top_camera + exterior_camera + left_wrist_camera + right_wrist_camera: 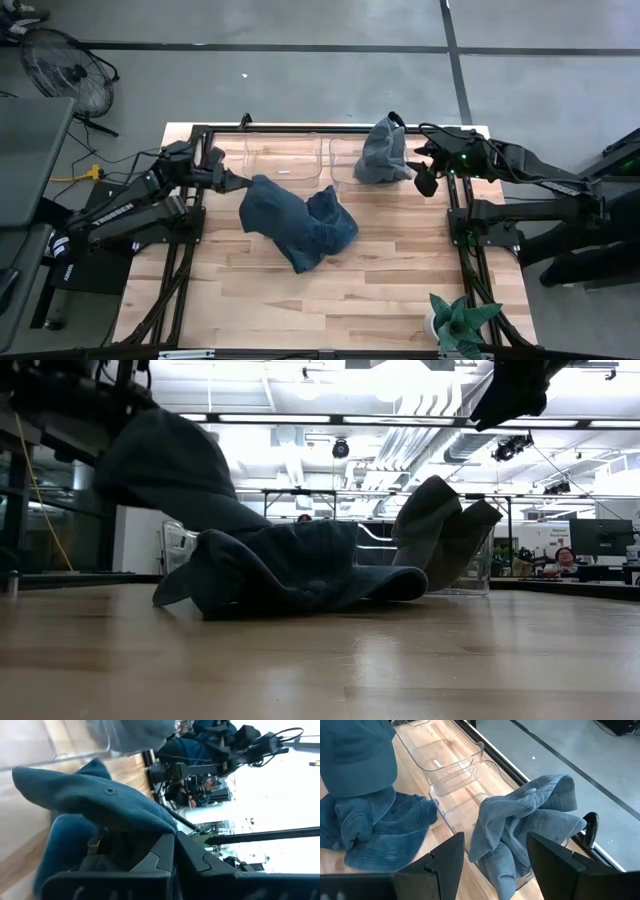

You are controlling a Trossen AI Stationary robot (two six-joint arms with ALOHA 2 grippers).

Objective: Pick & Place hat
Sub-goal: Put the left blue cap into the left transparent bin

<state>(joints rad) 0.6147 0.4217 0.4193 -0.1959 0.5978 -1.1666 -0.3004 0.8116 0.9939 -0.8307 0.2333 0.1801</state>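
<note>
The wooden table (380, 290) carried the whole scene, and across its middle sprawled a heap of dark blue hats (315, 232), piled loosely, apparently as the supply to be worked through. At the far edge stood two clear bins side by side: the left bin (283, 150) looked empty, while the right bin (345, 162) already had a grey-blue hat (383, 152) draped over its rim, half in and half out, so by my reading that drop needed tidying or had only just landed. The left gripper (238, 182) was at the far left end of the heap with a blue hat (95, 802) lifted off the wood; its fingers looked closed on the hat's edge, and in the low view the cloth rose clear of the pile, presumably on its way toward the empty bin. The right gripper (495, 855) hung just beside the draped hat with its fingers spread wide and nothing between them, likely let go on purpose. A small potted plant (458, 325) sat at the near right corner, out of the way.
</note>
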